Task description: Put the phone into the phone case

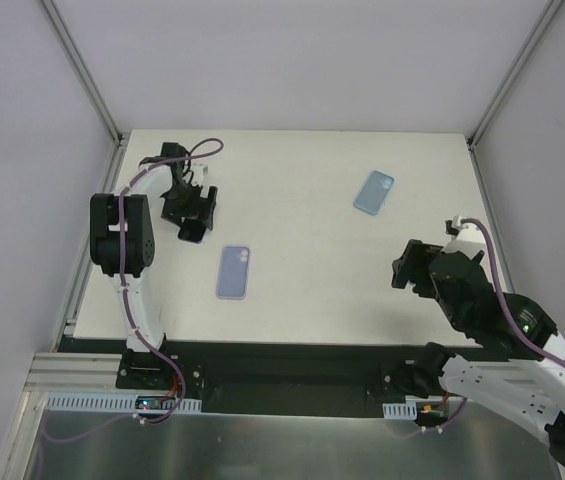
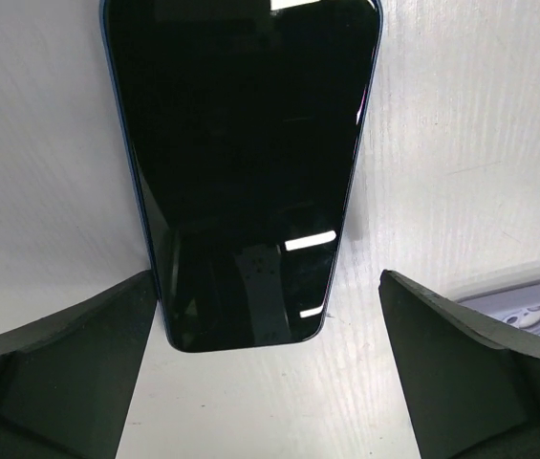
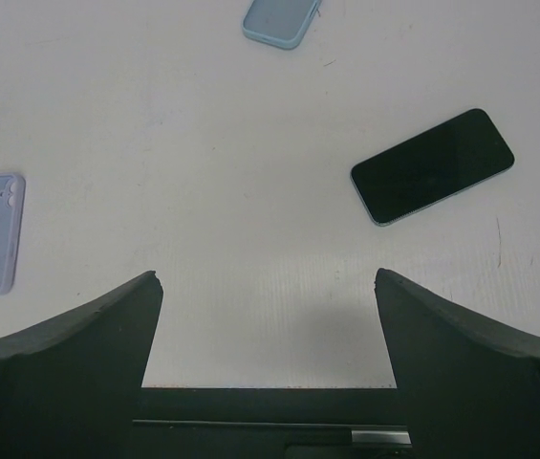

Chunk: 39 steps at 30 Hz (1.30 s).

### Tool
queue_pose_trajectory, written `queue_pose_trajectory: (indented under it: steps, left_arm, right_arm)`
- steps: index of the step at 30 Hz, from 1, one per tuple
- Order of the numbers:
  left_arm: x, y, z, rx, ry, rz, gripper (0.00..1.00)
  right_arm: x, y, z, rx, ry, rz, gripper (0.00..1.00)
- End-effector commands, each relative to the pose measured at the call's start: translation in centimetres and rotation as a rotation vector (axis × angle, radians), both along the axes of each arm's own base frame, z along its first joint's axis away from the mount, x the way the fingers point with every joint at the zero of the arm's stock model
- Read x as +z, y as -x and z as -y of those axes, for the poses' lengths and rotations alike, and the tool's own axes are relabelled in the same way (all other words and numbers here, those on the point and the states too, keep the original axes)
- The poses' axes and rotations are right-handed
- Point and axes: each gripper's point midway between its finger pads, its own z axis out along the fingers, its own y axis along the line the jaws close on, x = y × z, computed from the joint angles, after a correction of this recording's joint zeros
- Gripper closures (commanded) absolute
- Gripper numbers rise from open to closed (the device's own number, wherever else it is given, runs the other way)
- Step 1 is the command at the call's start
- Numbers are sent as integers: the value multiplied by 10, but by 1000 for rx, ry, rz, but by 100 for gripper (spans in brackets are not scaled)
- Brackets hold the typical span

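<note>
**White table (image 1: 302, 230), left gripper (image 2: 268, 287) straddling the phone (image 2: 246, 172)**

Plain white tabletop with pale walls round it, that was the whole setup. The phone lay flat and screen-up over on the left side. Its glass was all black with just a thin edge showing.

The left gripper was right over it with the jaws spread wide, one either side of the phone's near end in the wrist view. Its left finger (image 2: 69, 363) sat just beside the phone's edge, maybe touching, I honestly couldn't tell. The right finger (image 2: 470, 373) had a clear strip of table between it and the phone. So the phone was off-centre in the gap, and nothing was squeezed.

A lavender slab (image 1: 233, 272) with a camera corner lay near the phone, to its right and closer to the arm bases. Case or something face-down, no idea.

The phone case (image 1: 373, 191), light blue side up, lay well apart from the phone, off to its right and a bit further back.

The right gripper (image 3: 268, 287) hung far to the phone's right, near the table's front edge. Its jaws were wide as well and gripping nothing.

Its wrist view also caught a second black-fronted slab (image 3: 432, 165) with a pale blue rim. That one lay further from the phone than the case did.
</note>
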Motion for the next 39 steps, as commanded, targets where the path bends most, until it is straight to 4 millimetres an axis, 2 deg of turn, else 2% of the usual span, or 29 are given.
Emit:
queue_pose_trajectory:
  steps: [1,7,17,24,28,30,33,39]
  left_arm:
    - [7,4,-8,-39,-127,23,1]
    - [-6,6,-8,-65,-190,13,1]
    - [-14,5,-10,-79,-256,20,16]
    - [-9,4,-2,-72,-210,38,33]
    - [-12,9,3,-61,-181,23,48]
    - [-10,9,6,-41,-170,23,53]
    - [-2,8,7,13,-168,31,65]
    - [22,15,9,81,-144,51,76]
  right_arm:
    - [5,5,9,-2,-12,33,4]
    - [13,6,14,-7,-27,60,4]
    - [8,8,12,-7,-41,45,4]
    - [4,8,6,12,-50,34,4]
    - [2,10,1,35,-68,22,4]
    - [2,10,2,29,-81,29,4]
    - [4,11,3,29,-85,35,4]
    - [0,11,1,29,-95,24,4]
